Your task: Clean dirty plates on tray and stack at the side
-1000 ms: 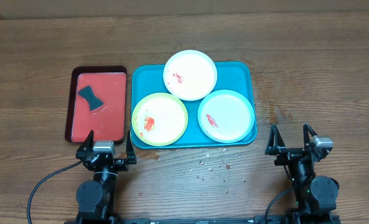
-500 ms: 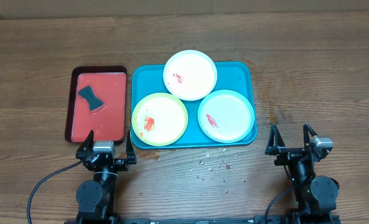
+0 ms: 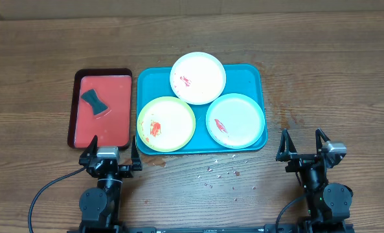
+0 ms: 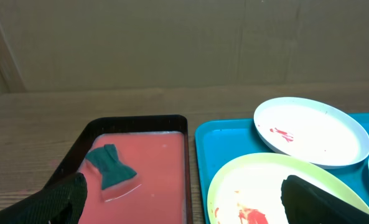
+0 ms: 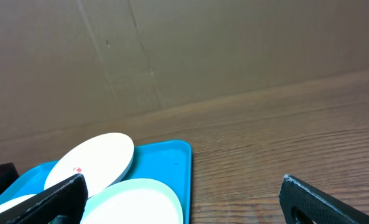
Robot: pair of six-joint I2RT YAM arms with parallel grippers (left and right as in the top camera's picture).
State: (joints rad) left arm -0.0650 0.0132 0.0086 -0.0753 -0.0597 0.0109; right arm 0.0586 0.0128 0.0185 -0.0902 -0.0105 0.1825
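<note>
1. The teal-blue tray (image 3: 251, 75) lies flat, rectangular, with rounded corners and a raised rim.
2. The white plate (image 3: 198, 77), smeared red, sits at the tray's far edge and overhangs its rim.
3. The yellow-green plate (image 3: 166, 123), smeared red, lies near-left, over the rim.
4. The green-rimmed white plate (image 3: 236, 121), with one red streak, lies near-right.

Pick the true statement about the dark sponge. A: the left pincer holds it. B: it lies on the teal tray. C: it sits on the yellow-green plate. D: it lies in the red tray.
D: the dark sponge lies flat inside the red tray, left of the teal tray.
</note>
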